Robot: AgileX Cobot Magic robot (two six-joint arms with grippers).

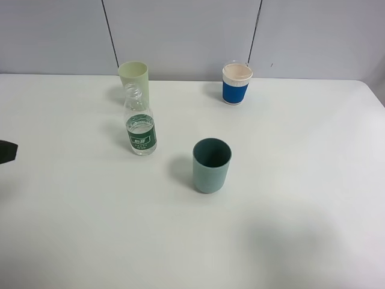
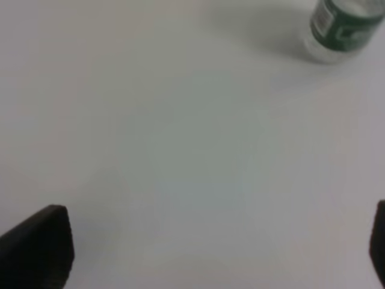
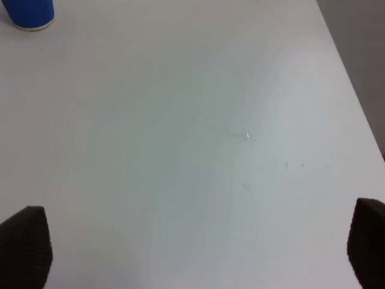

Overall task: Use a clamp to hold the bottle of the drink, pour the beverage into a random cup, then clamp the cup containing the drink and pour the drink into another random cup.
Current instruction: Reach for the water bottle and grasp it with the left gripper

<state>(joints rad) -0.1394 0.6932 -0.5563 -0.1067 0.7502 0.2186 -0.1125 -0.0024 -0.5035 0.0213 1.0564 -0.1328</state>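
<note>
Bottle (image 1: 140, 123): clear plastic, green label, clear liquid up to about the label's top; stood upright, left of centre. Pale green cup (image 1: 134, 81): upright, open end up, just behind the bottle at the far left; contact between them could not be judged. Blue-sleeved white cup (image 1: 236, 83): upright, far side, right of centre, well apart from the others. Teal cup (image 1: 212, 165): upright, nearest, centre of table, right of the bottle; contents not discernible.

Bottle (image 2: 344, 30) and blue cup (image 3: 29, 13) partly beyond wrist-view edges, left tool (image 1: 7, 150) a mere sliver
</note>
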